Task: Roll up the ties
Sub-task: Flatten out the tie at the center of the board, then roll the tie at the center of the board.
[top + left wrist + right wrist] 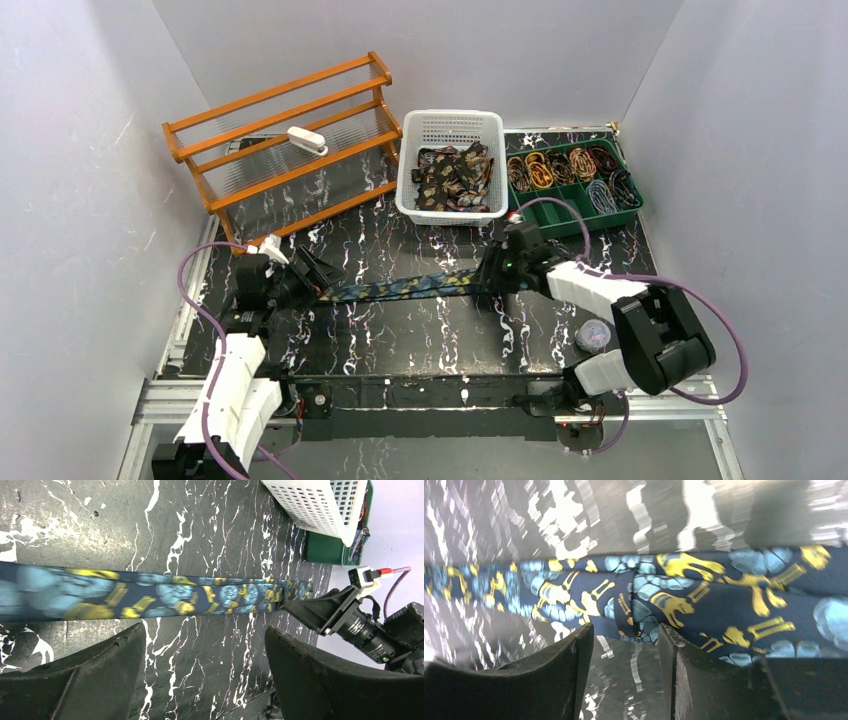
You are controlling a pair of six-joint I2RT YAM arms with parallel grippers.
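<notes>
Left gripper [205, 629] spread wide, released; blue paisley tie [150, 592] just beyond tips. Right gripper [625, 626] narrowly parted around tie fold, grip unclear.

"Where does that dark blue paisley fabric necktie [165, 592] end?"
"Can't say; the left wrist view cuts it at the left edge, smeared, and the right claw [299, 605] covers the other tip."
"And the green plastic tray [627, 208]?"
"Coils in it, too small to make out."

The tie [400, 287] lies across the table [400, 340], before the basket [450, 118] and tray [612, 214].
</notes>
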